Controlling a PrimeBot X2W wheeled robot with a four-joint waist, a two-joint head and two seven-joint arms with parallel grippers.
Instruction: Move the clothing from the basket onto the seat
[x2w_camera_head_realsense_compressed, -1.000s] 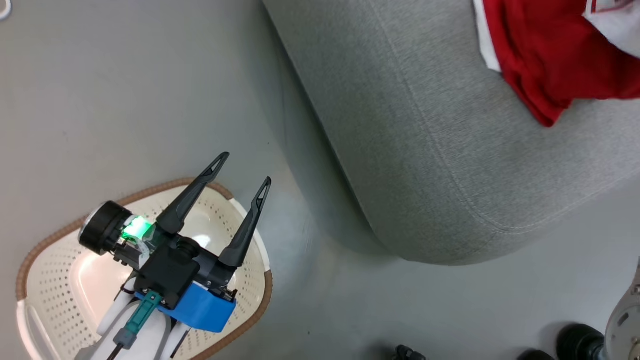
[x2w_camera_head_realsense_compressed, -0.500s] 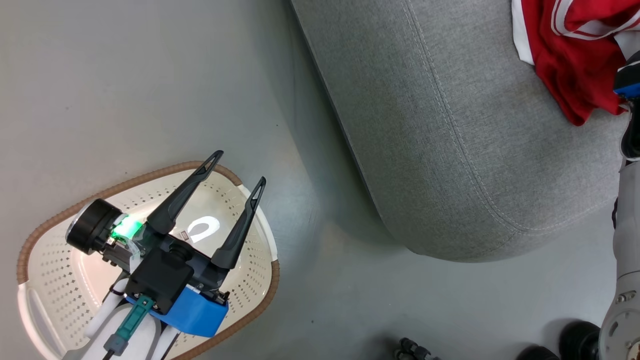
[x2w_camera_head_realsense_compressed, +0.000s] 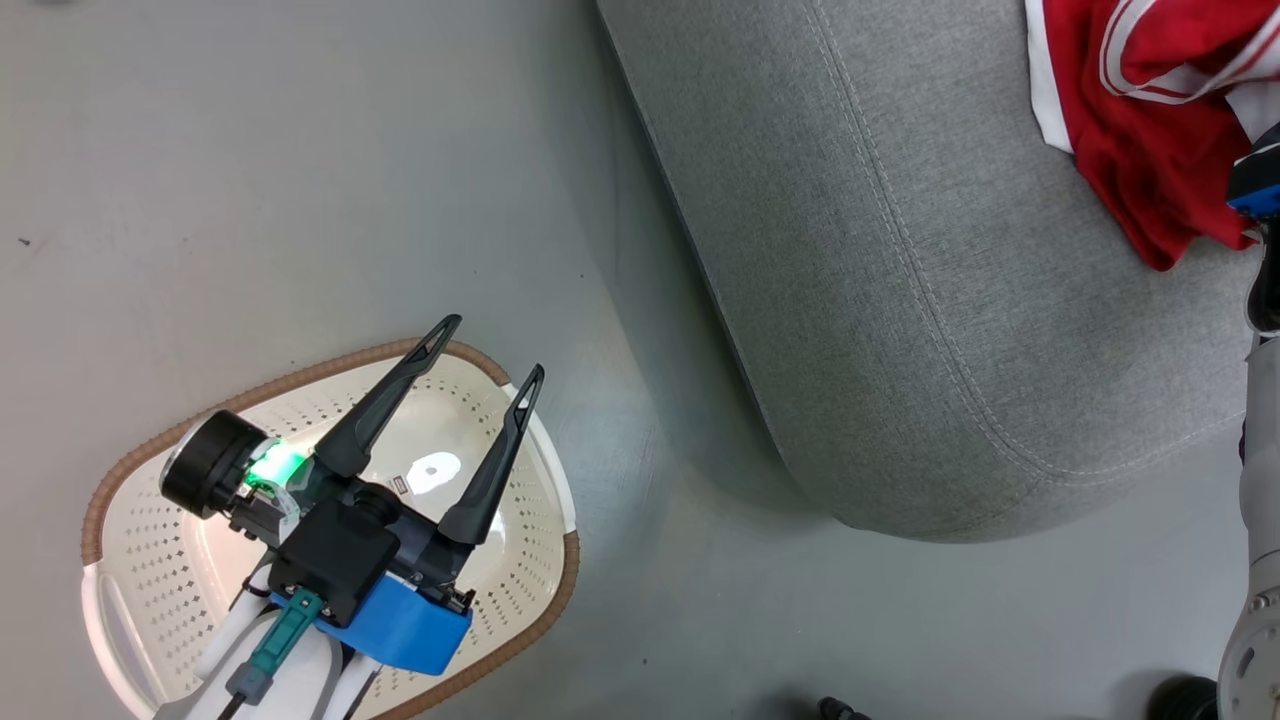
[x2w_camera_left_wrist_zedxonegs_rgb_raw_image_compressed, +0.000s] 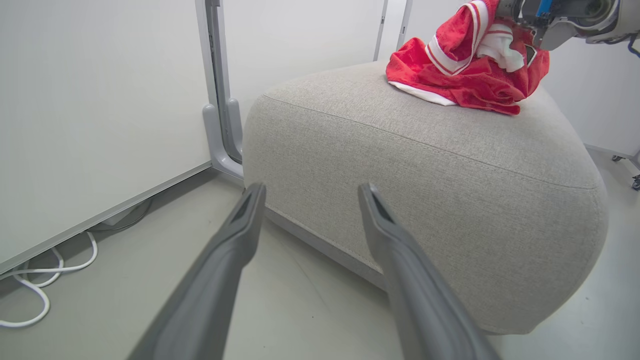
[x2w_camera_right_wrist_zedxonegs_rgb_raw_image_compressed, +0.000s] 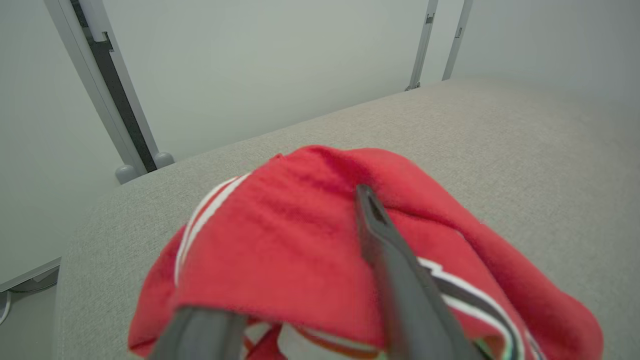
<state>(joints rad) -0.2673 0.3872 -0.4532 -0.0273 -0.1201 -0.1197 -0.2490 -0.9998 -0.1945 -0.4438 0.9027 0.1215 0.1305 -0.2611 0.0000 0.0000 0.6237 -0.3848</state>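
Nearby, grey post (x2w_camera_left_wrist_zedxonegs_rgb_raw_image_compressed: 220, 100) beside the seat (x2w_camera_left_wrist_zedxonegs_rgb_raw_image_compressed: 425, 175).

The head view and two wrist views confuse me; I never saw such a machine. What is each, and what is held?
A wheeled robot with two arms. The head view looks down from its head; each wrist view looks along one hand's two dark fingers. The left hand hangs open, empty, above the oval cream-white perforated plastic basket on the floor. The bright red, white-striped clothing lies on the large light grey fabric sofa. The right hand is in that cloth, fingers apart; whether it grips is unclear.
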